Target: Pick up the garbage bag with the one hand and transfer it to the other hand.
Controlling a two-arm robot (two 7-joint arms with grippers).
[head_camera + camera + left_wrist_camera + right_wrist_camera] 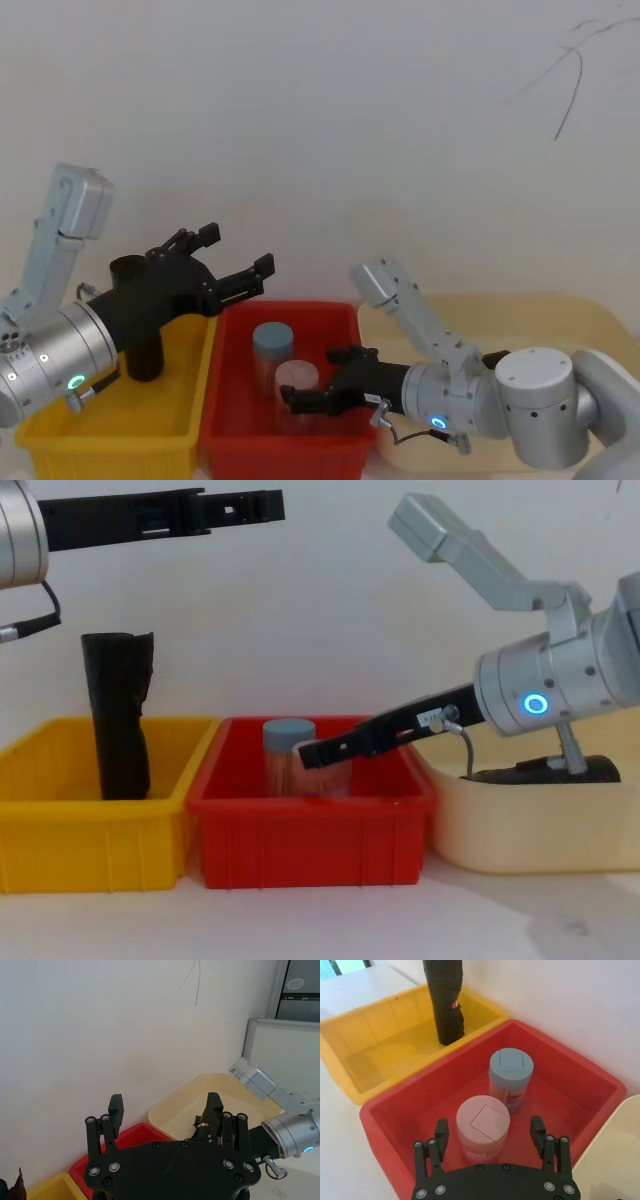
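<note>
1. Three bins stand in a row on a white table (pixel 330 920): a yellow bin (pixel 95 825) at the left end, a red bin (pixel 310 835) in the middle, and a cream tub (pixel 530 830) at the right end. The bins sit just beside each other.
2. A plain white wall (pixel 350 130) rises right behind the bins. It has a thin dark scratch near its top right.
3. The garbage bag (pixel 118 715) stands upright in the yellow bin, at the bin's back, near its right wall. It sticks up above the rim. A small red mark shows on its side in the right wrist view.
4. The left gripper (pixel 235 255) hangs high above the yellow and red bins. Its fingers are spread wide and hold nothing.
5. The right gripper (pixel 320 750) reaches low into the red bin. Its fingers are wide apart too, and empty.
6. Inside the red bin stand a blue-lidded jar (pixel 511 1077) and a pink-lidded jar (pixel 482 1127), close together. The pink one is nearer the right gripper.
7. Something dark (pixel 545 770) lies in the cream tub; what it is cannot be told.
</note>
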